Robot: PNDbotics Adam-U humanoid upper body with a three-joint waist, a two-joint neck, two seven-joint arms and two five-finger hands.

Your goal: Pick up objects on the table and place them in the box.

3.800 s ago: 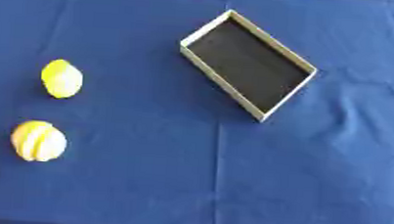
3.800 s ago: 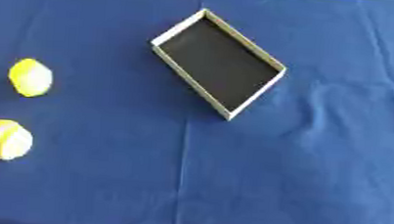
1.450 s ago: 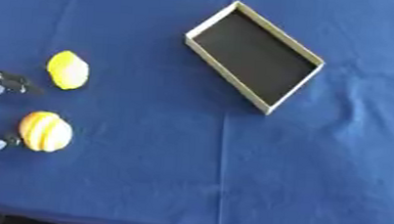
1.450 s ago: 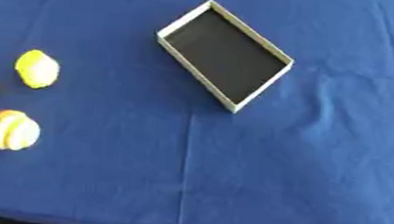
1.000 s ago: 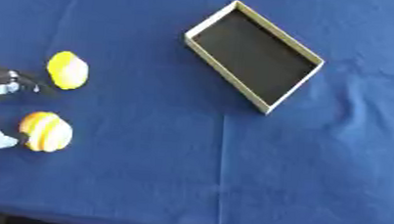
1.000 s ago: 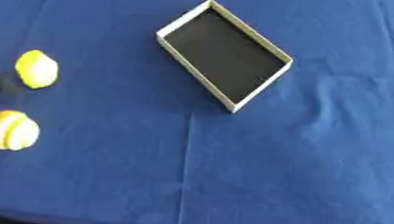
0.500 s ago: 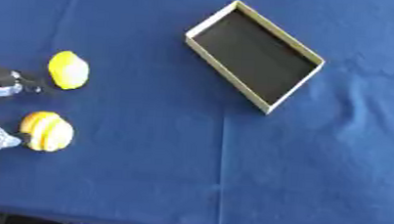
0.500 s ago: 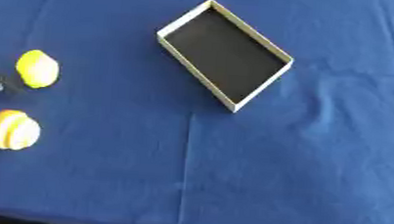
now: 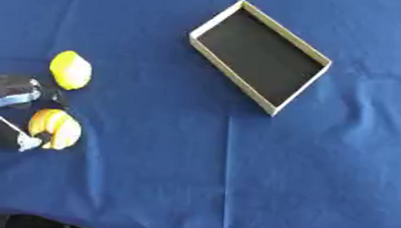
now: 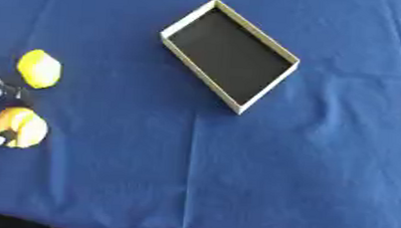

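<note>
box far centre on table | lemon left | orange fruit just before lemon | left hand beside both

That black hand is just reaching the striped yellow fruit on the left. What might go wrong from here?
The left hand comes in from the table's edge with its fingers around the striped fruit, which looks round, so it might roll away or slip out. The lemon lies close beside the hand and may get knocked. The box sits far across the blue cloth, so a fruit dropped on the way could roll off.
</note>
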